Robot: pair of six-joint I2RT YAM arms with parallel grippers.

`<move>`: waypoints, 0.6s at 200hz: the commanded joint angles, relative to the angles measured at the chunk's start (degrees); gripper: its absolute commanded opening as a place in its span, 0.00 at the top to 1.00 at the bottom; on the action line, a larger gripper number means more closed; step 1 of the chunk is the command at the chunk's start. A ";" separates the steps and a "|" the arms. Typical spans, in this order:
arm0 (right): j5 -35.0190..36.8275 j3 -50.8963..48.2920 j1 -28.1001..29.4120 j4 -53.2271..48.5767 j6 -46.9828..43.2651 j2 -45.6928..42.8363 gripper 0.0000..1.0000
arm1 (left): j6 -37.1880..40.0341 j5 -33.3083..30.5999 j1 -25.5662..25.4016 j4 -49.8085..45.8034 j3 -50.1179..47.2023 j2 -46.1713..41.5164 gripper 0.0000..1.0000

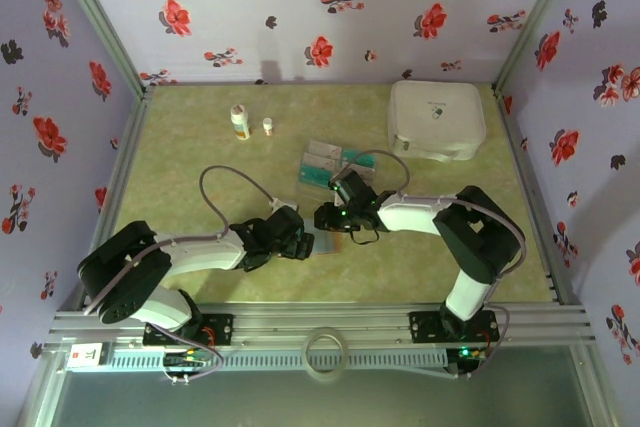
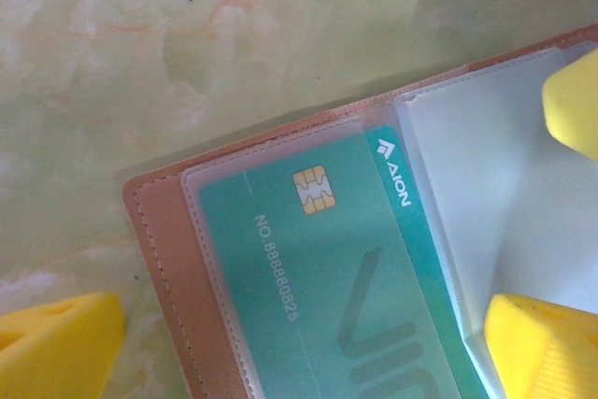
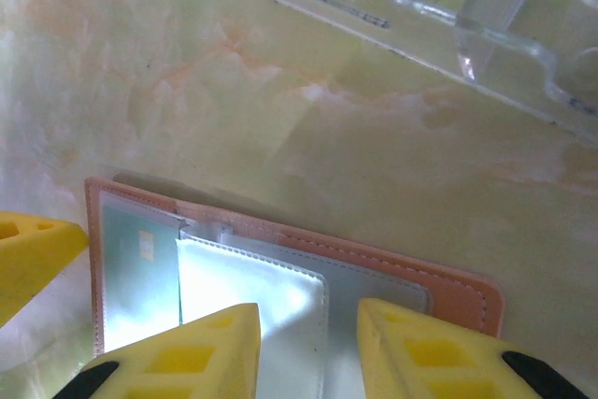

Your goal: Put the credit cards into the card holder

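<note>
Top external view, lower middle: the left gripper (image 1: 300, 239) stands spread wide and grasps nothing. Its yellow fingers (image 2: 56, 343) sit either side of the open card holder (image 2: 161, 259), which lies flat on the table (image 1: 200, 177) between the two arms. In the left wrist view a teal credit card (image 2: 327, 287) already sits in the holder's left clear pocket. Further right, the right gripper (image 3: 308, 324) hovers low over the next pocket, its jaws partly parted with nothing pinched between them. The empty clear pocket shines just below. Beyond it, at the upper right of the right wrist view, lies the clear tray (image 3: 420, 16). The risk, I judge, is a finger catching the floppy plastic pocket and dragging the holder, or pulling the teal card back out. Glare falls across the empty pocket, and the holder's lower edge is cut off.
</note>
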 commanded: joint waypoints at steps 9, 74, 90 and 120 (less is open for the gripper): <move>-1.52 0.11 -0.04 1.28 0.95 1.45 0.68 | 0.14 -1.60 -0.48 -0.14 -1.21 0.95 0.00; -3.35 1.25 1.09 0.69 1.02 -0.29 0.71 | 0.02 -1.82 -0.50 -0.41 -1.17 -0.13 0.00; -3.31 1.51 1.51 0.22 1.30 -1.52 0.70 | 0.33 -2.76 -0.42 -1.60 -0.64 -2.16 0.00; -2.93 2.89 2.76 -1.72 1.39 -3.45 0.67 | 0.72 -4.13 0.80 -3.98 -0.29 -7.87 0.00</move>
